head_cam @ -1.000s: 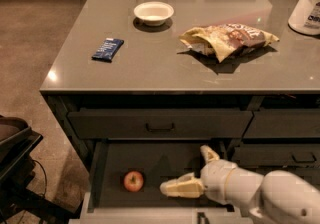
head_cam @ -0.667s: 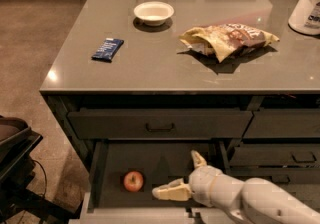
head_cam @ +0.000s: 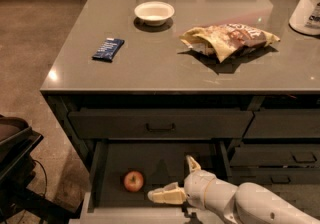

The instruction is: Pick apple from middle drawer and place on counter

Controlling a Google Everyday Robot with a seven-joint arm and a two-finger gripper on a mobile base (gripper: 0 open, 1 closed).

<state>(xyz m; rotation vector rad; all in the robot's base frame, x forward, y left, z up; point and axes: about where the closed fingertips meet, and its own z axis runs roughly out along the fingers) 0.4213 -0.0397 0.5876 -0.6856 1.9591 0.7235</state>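
The small red apple (head_cam: 133, 181) lies on the dark floor of the open middle drawer (head_cam: 112, 160), towards its left side. My gripper (head_cam: 176, 179) is inside the drawer, to the right of the apple and not touching it. Its two cream fingers are spread apart and empty, one pointing left towards the apple, the other pointing up and back. The grey-brown counter (head_cam: 165, 63) spreads above the drawer.
On the counter are a white bowl (head_cam: 154, 12), a dark blue snack bar (head_cam: 108, 49), a crumpled chip bag (head_cam: 228, 39) and a white container (head_cam: 306, 5) at the right edge. Closed handled drawers sit above and right. A dark object (head_cam: 15, 158) stands left on the floor.
My gripper has moved left inside the drawer, closer to the apple. The apple has not moved.
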